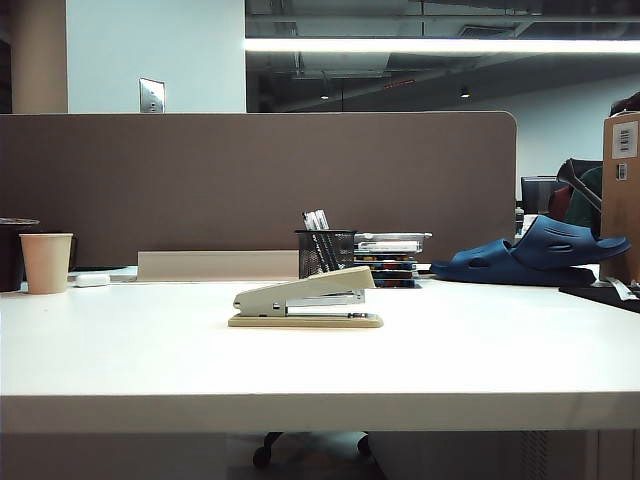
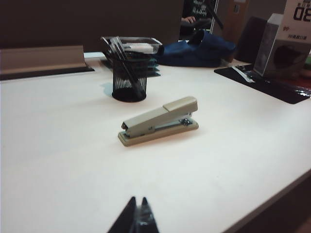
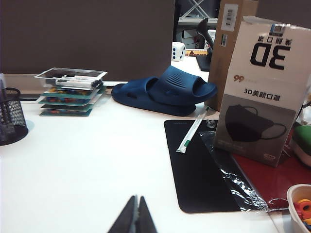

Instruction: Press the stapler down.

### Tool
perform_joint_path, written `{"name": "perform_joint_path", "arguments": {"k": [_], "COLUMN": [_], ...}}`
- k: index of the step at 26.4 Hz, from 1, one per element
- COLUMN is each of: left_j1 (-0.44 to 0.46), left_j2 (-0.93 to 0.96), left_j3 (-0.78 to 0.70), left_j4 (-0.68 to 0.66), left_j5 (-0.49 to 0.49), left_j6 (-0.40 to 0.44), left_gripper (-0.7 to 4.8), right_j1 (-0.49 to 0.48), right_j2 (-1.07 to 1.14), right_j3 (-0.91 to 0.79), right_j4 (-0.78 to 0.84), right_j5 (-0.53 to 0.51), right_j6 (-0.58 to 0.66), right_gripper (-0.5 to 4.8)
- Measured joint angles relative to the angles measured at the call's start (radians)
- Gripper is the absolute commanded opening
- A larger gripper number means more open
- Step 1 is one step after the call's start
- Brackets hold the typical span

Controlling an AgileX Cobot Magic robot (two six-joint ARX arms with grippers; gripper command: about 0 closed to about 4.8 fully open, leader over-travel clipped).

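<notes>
The beige stapler (image 1: 306, 299) lies on the white table (image 1: 150, 350) near the middle, its wedge-shaped top arm raised above the silver magazine. In the left wrist view the stapler (image 2: 159, 120) sits well ahead of my left gripper (image 2: 138, 200), whose black fingers are shut with nothing between them. My right gripper (image 3: 135, 199) is also shut and empty, over bare table; the stapler does not show in that view. Neither gripper nor arm appears in the exterior view.
A black mesh pen cup (image 1: 324, 253) stands just behind the stapler, beside a stack of trays (image 1: 390, 258). Blue slippers (image 1: 535, 255) lie at back right, near a black mat (image 3: 204, 165) and a mask box (image 3: 265, 87). A paper cup (image 1: 46, 262) stands far left.
</notes>
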Motion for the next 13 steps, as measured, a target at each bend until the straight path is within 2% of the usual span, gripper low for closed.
{"name": "perform_joint_path", "arguments": {"k": [6, 13], "left_j1": [0.000, 0.000], "left_j2": [0.000, 0.000], "left_j3": [0.000, 0.000], "left_j4": [-0.081, -0.084], "left_j5": [0.001, 0.000], "left_j6": [0.000, 0.000], "left_gripper": [-0.06, -0.06], "right_j1": [0.000, 0.005], "right_j2": [0.068, 0.261], "right_j3": [0.111, 0.231], "right_j4": [-0.090, -0.107], "right_j5": [-0.055, -0.150], "right_j6": [0.000, 0.000], "right_gripper": [-0.09, -0.09]}}
